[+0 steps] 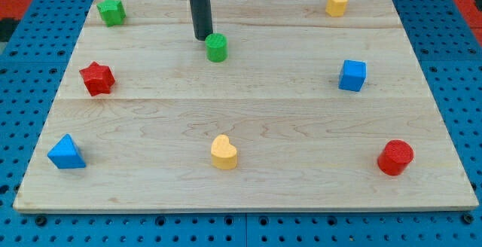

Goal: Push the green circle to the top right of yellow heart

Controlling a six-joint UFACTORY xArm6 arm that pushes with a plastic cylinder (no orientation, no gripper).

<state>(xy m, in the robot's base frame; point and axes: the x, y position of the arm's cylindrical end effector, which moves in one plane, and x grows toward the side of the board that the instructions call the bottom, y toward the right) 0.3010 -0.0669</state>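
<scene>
The green circle [217,47] sits on the wooden board [248,111] in the upper middle-left. The yellow heart [224,152] lies well below it, near the view's bottom centre. My tip [202,37] is just left of and slightly above the green circle, right beside it or touching its upper-left edge. The rod comes down from the view's top.
A green star [111,11] is at the top left, a red star [97,78] at the left, a blue triangle [66,152] at the bottom left. A yellow hexagon [337,3] is at the top right, a blue cube [352,75] at the right, a red circle [395,157] at the bottom right.
</scene>
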